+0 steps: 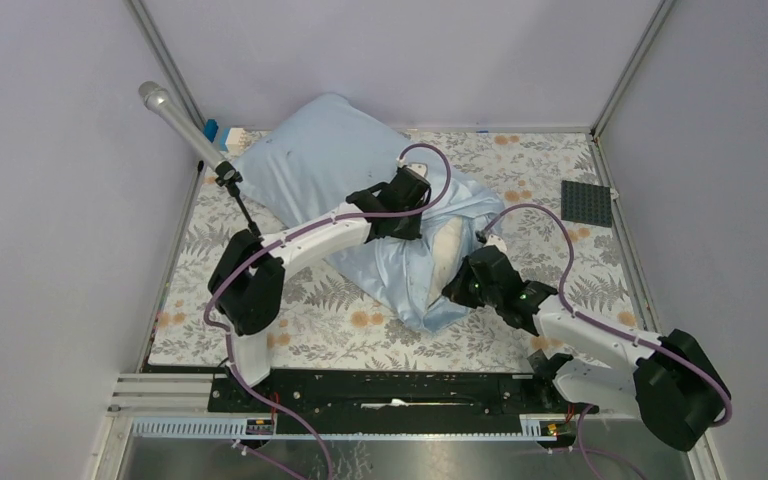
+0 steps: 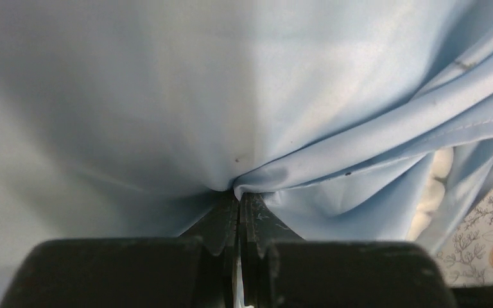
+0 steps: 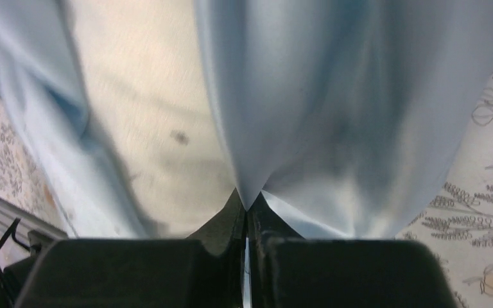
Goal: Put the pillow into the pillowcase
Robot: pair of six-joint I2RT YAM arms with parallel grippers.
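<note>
The light-blue pillowcase (image 1: 330, 160) lies across the floral cloth and covers most of the cream pillow (image 1: 447, 250), which shows only at the open end on the right. My left gripper (image 1: 407, 228) is shut on a fold of the pillowcase (image 2: 334, 160) at the top of the opening; a bit of pillow (image 2: 433, 186) shows at right. My right gripper (image 1: 457, 288) is shut on the pillowcase's lower edge (image 3: 321, 128), with the pillow (image 3: 141, 109) beside it.
A dark grey studded plate (image 1: 587, 203) lies at the back right on the floral cloth (image 1: 310, 310). A metal pole with a clamp (image 1: 190, 130) leans at the back left. Grey walls close in three sides. A black rail (image 1: 390, 385) runs along the near edge.
</note>
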